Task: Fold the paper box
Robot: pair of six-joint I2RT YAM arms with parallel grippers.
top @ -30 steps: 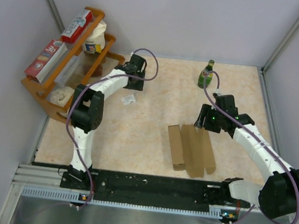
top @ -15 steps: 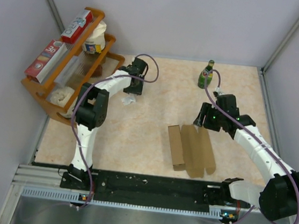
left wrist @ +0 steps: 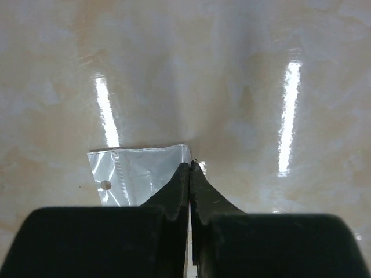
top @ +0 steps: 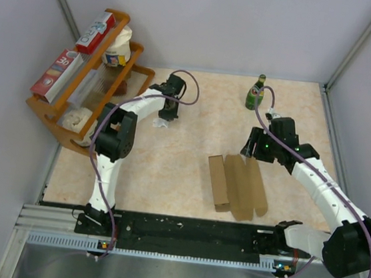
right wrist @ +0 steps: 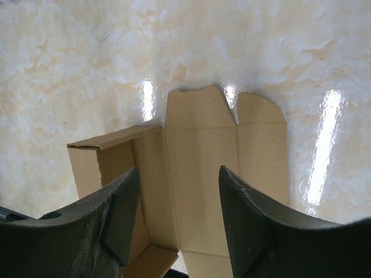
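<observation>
The paper box lies flat and unfolded right of the table's centre, with one long side wall standing along its left edge. In the right wrist view the paper box shows its bare brown inside and two rounded tabs at its far end. My right gripper hangs open just above the box's far end, its fingers not touching the cardboard. Far to the left, my left gripper is shut, its tips pinched on the right corner of a small clear plastic bag.
A green bottle stands at the back, behind the right arm. A wooden rack at the far left holds red-and-white cartons and a white tub. Grey walls close in the table on three sides.
My left gripper has moved a little right and down onto the clear bag and closed from open. The right arm and the box have stayed put.
</observation>
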